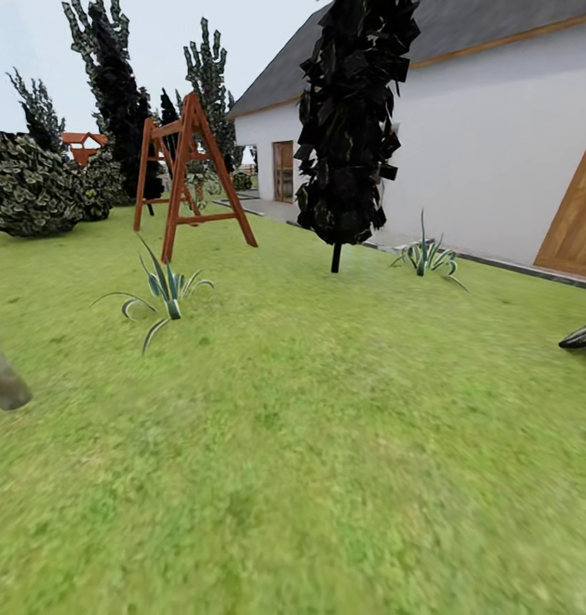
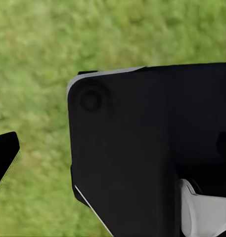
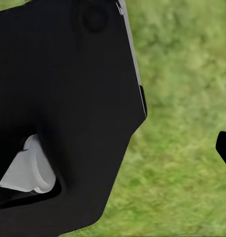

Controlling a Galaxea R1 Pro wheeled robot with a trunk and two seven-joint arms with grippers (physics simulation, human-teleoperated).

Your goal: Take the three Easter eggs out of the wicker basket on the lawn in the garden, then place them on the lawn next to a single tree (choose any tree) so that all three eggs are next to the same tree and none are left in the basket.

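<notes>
Lawn point(image 1: 327, 478): lying nearest the head camera, mottled green grass spreading back to the house; it is also showing under both wrist cameras.
House point(image 1: 489, 145): standing white-walled at the right rear, a brown wooden panel leaning at its edge.
Tree point(image 1: 353, 120): rising on a thin trunk from the grass beside the house, its dark crown hanging dense.
Swing frame point(image 1: 190, 171): standing red-brown at the left rear, near rounded shrubs.
Spiky plant point(image 1: 167, 295): growing in front of the frame.
Left gripper: black housing is blocking its wrist view; cannot tell whether it is parted or closed.
Right gripper: likewise hidden by black housing; cannot tell.
</notes>
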